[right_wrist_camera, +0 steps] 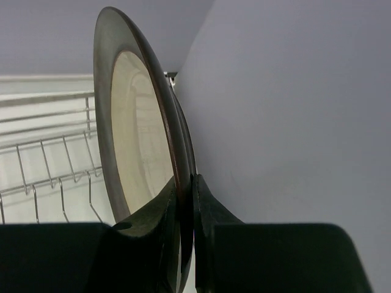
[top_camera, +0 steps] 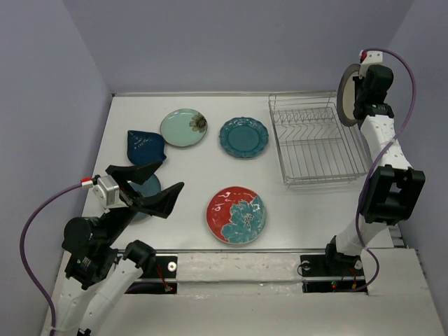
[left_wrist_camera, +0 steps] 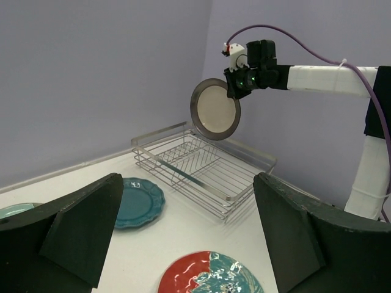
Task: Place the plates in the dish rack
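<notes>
My right gripper (top_camera: 357, 98) (right_wrist_camera: 185, 183) is shut on the rim of a cream plate with a dark brown rim (top_camera: 345, 94) (left_wrist_camera: 215, 110) (right_wrist_camera: 137, 140). It holds the plate on edge in the air above the right side of the silver wire dish rack (top_camera: 315, 140) (left_wrist_camera: 201, 168) (right_wrist_camera: 43, 152), which holds no plates. My left gripper (top_camera: 171, 175) (left_wrist_camera: 186, 201) hangs open and holds nothing, high over the table's left. A blue-teal round plate (top_camera: 148, 187) lies partly hidden under it. Flat on the table lie a red plate with a teal flower (top_camera: 236, 215) (left_wrist_camera: 211, 274), a scalloped teal plate (top_camera: 243, 136) (left_wrist_camera: 137, 201), a pale mint plate (top_camera: 183, 127) and a navy squarish plate (top_camera: 145, 145).
Lavender walls close in the table at the back, left and right, and the right wall stands close behind the held plate. The arm bases sit on a strip (top_camera: 245, 262) along the near edge.
</notes>
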